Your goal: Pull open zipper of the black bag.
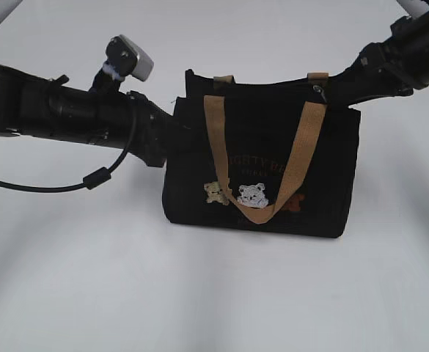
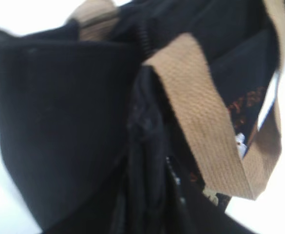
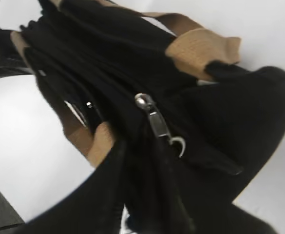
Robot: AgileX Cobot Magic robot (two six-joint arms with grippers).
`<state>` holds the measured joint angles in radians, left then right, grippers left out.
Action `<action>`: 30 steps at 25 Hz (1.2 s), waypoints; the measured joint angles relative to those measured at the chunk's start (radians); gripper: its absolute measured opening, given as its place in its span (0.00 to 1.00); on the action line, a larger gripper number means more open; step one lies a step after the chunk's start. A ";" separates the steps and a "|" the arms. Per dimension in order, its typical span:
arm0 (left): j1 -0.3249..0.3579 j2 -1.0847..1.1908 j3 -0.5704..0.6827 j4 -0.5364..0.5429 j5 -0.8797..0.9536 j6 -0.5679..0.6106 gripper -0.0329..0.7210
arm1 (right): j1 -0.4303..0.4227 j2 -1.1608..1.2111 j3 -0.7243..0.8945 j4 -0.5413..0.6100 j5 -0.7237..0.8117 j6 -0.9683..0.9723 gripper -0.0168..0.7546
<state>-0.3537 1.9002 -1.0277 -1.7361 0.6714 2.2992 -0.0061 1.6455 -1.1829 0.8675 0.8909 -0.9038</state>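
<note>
The black bag (image 1: pixel 262 158) stands upright on the white tabletop (image 1: pixel 199 293), tan handles drooping. The zipper (image 3: pixel 154 119) pull lies near its right end. My claws' states I cannot tell.

Bright, even light, soft shadows; black bag (image 2: pixel 59 122) blurred in both wrist views.

A plain white, smooth tabletop (image 1: pixel 214 293) fills the exterior view from edge to edge, with soft grey shadows across its near part. Standing directly on it, just past centre toward three o'clock, is a small black fabric tote bag (image 1: pixel 192 191) with tan webbing handles and small embroidered bears on its front; it stands upright, its flat base resting on the surface. From three o'clock round to six o'clock, the white surface shows bare beside the bag.
</note>
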 joint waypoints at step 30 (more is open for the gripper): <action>0.001 -0.740 0.276 1.235 -0.051 -1.912 0.44 | 0.013 -0.596 0.361 -0.498 0.314 0.600 0.45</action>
<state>-0.3529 1.1606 -0.7514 -0.5012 0.6201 0.3869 0.0067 1.0499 -0.8219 0.3694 1.2046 -0.3039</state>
